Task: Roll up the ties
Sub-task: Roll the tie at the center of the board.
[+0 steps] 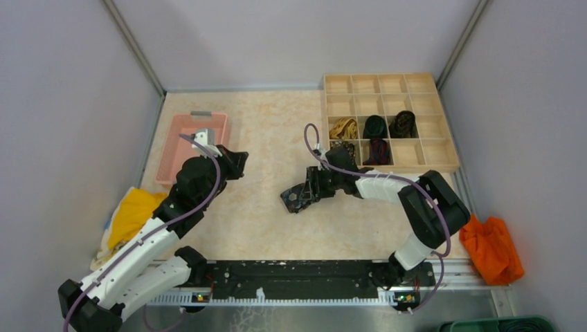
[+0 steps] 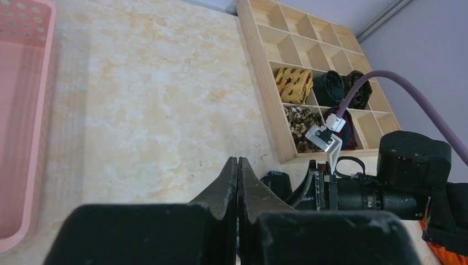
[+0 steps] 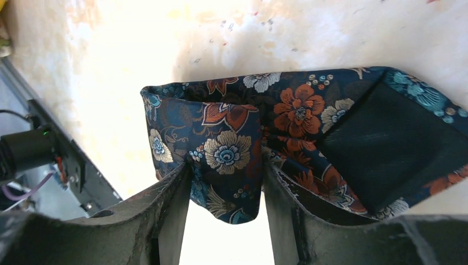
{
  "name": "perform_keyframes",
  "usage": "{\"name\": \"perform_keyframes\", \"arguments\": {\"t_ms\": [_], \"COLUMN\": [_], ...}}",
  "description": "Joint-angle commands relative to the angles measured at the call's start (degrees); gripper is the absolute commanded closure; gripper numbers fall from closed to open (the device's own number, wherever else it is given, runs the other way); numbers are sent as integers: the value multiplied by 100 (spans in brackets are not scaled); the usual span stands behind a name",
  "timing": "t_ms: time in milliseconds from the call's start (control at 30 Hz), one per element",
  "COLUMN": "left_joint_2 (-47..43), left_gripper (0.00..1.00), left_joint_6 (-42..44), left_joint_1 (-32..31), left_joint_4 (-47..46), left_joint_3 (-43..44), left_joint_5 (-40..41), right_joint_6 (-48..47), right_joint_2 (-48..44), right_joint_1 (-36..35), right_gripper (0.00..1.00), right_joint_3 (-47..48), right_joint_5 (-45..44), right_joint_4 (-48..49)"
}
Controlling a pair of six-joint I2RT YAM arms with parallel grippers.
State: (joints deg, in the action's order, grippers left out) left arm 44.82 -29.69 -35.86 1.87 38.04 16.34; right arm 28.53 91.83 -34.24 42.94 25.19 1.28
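My right gripper (image 1: 304, 192) is opening around a dark floral tie (image 1: 291, 200), folded into a small coil and lying on the middle of the table. In the right wrist view the tie (image 3: 237, 127) sits loose between the fingertips (image 3: 176, 187). My left gripper (image 1: 239, 160) is shut and empty, hovering by the pink basket; its closed jaws show in the left wrist view (image 2: 237, 165). Rolled ties lie in the wooden divider box (image 1: 391, 83): a gold one (image 1: 343, 128), a black-green one (image 1: 375, 126), a dark one (image 1: 403, 124) and a red-black one (image 1: 377, 150).
A pink basket (image 1: 181, 138) stands at the left rear. A yellow cloth (image 1: 135, 211) lies at the left edge under the left arm. An orange cloth (image 1: 493, 249) lies off the table's right side. The arms' mounting rail (image 1: 297, 277) runs along the near edge.
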Motion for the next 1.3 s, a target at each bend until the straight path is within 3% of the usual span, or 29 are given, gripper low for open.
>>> {"name": "perform_keyframes", "arguments": {"t_ms": [0, 500, 767, 1067, 1267], "left_joint_2": [100, -55, -524, -864, -1084], "left_gripper": [100, 100, 100, 100, 100], "left_joint_6": [96, -170, -666, -1088, -1008], "left_joint_1": [15, 11, 45, 280, 350], "left_joint_4": [-295, -235, 246, 528, 781], "left_joint_3": [-91, -380, -729, -883, -808], "left_joint_5": [-147, 138, 1108, 1337, 1486], "right_joint_6": [-448, -810, -1058, -1042, -1146], "right_joint_2": [-249, -230, -940, -1069, -554], "right_joint_1": [63, -525, -1562, -2931, -3301], "right_gripper": [48, 48, 47, 45, 44], "right_joint_3": [259, 766, 1248, 1666, 1729], "right_joint_5": [-826, -2785, -4482, -6274, -6169], "right_joint_4": [-686, -1525, -1909, -2771, -2553]}}
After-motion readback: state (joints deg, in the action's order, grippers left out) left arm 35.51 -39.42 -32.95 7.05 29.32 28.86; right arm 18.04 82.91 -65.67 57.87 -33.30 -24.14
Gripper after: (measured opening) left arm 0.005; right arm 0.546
